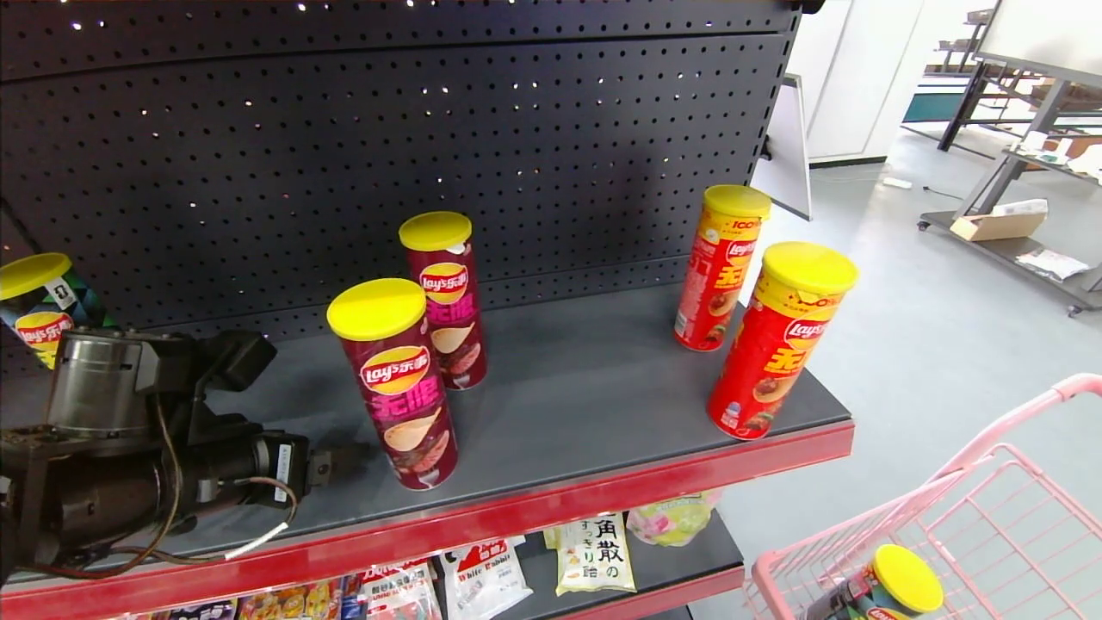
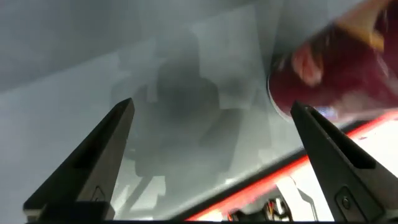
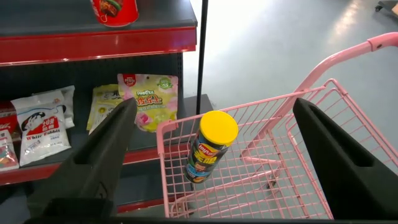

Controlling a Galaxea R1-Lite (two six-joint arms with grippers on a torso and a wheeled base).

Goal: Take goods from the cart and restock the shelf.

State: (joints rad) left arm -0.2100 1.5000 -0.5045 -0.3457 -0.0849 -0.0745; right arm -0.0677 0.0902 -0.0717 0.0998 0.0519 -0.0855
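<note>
Yellow-lidded dark can (image 3: 211, 146) leans in a corner of the pink cart (image 3: 380, 42), right of the shelf (image 1: 603, 387) | right gripper (image 3: 214, 102) above it, jaws wide | lower centred, close below lid, clear of wire | left gripper (image 2: 211, 104) spread empty over shelf

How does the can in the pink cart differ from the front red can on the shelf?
The cart can has a dark, patterned body; the front red can is bright red. The cart can sits inside the pink cart; the front red can stands upright on the shelf, near its right front corner. Both are tall tubes with yellow lids.
</note>
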